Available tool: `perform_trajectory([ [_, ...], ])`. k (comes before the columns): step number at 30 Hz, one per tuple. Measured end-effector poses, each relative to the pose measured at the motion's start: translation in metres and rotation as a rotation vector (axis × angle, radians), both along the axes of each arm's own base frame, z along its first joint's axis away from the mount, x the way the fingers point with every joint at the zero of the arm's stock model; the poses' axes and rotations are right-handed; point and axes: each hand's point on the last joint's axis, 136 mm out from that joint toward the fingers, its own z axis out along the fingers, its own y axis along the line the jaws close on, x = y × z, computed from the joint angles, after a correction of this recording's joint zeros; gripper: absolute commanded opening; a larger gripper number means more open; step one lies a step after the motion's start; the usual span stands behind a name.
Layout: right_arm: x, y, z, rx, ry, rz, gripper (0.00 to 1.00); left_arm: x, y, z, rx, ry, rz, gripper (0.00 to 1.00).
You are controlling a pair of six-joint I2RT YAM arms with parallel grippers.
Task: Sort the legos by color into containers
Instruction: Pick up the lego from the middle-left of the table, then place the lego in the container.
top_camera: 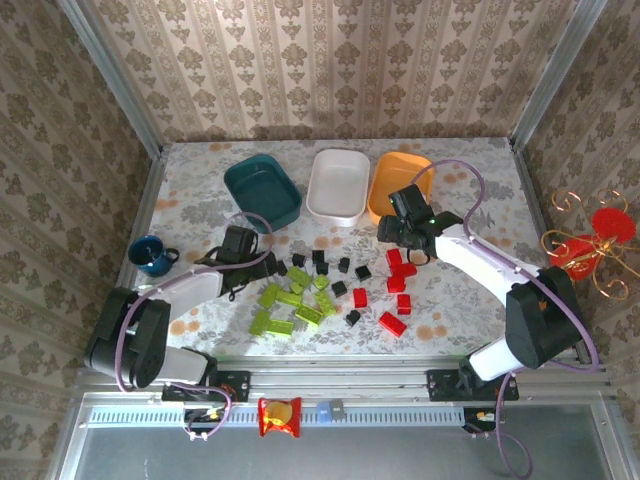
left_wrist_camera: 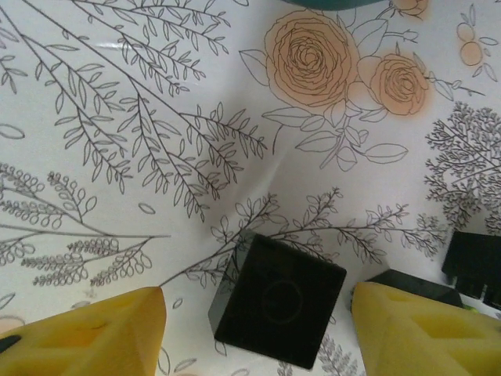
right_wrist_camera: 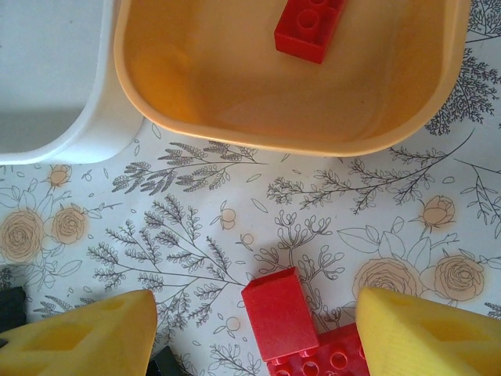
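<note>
Overhead, the three containers sit in a row at the far side of the table point(top_camera: 190, 175): teal tray point(top_camera: 262, 190), white tray point(top_camera: 338, 187), orange tray point(top_camera: 392, 172). In front of them the legos lie loose on the table, with the green legos point(top_camera: 290, 300) on the left, the black legos point(top_camera: 344, 265) in the middle and the red legos point(top_camera: 397, 283) on the right. A blue mug point(top_camera: 150, 256) stands off to the far left.

My left wrist camera adds the close detail. The left jaws are released and straddle one black cube point(left_wrist_camera: 278, 301). There is a clear gap on one side, and the other yellow finger point(left_wrist_camera: 423, 333) is just beside the cube — I can't tell whether it touches.

The right wrist camera looks into the orange tray, where one red brick point(right_wrist_camera: 309, 27) lies. The right jaws are released, grasping nothing, with a red block point(right_wrist_camera: 279, 313) on the table between them, near the tray's rim.
</note>
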Motion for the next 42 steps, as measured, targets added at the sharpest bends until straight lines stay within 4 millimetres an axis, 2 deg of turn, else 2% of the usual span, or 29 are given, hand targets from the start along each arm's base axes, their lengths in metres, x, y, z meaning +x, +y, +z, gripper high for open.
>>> perform_trajectory([
  [7,0.000,0.000,0.000,0.000,0.000,0.000,0.69,0.012,-0.003,-0.005,0.017,0.001,0.000,0.51],
  [14,0.000,0.000,0.001,0.001,-0.003,0.000,0.69,0.014,0.000,-0.009,0.046,0.002,0.000,0.34],
  [17,0.000,-0.001,0.002,-0.001,-0.004,-0.001,0.69,0.014,-0.001,-0.005,0.038,-0.004,-0.002,0.34],
  [20,-0.001,-0.001,0.002,-0.002,-0.006,-0.002,0.69,0.013,-0.009,0.011,0.020,-0.036,-0.025,0.34],
  [23,-0.004,-0.003,-0.001,-0.005,0.000,-0.004,0.69,0.024,-0.035,0.048,-0.014,-0.105,-0.077,0.34],
  [25,-0.005,-0.003,-0.004,-0.004,0.005,-0.006,0.69,0.042,-0.061,0.081,-0.053,-0.175,-0.117,0.34],
  [28,-0.008,-0.005,-0.008,-0.003,0.014,-0.014,0.69,0.078,-0.104,0.130,-0.109,-0.274,-0.172,0.34],
  [31,-0.010,-0.006,-0.009,-0.004,0.016,-0.021,0.69,0.120,-0.148,0.161,-0.132,-0.341,-0.217,0.34],
  [33,-0.012,-0.008,-0.008,-0.005,0.014,-0.025,0.69,0.145,-0.172,0.164,-0.137,-0.355,-0.237,0.34],
  [35,-0.015,-0.009,-0.006,-0.002,0.007,-0.027,0.69,0.167,-0.191,0.155,-0.130,-0.349,-0.253,0.34],
  [39,-0.020,-0.012,-0.002,0.004,-0.004,-0.030,0.69,0.205,-0.218,0.119,-0.096,-0.302,-0.271,0.34],
  [42,-0.025,-0.014,0.003,0.012,-0.020,-0.031,0.69,0.224,-0.231,0.092,-0.068,-0.262,-0.282,0.36],
])
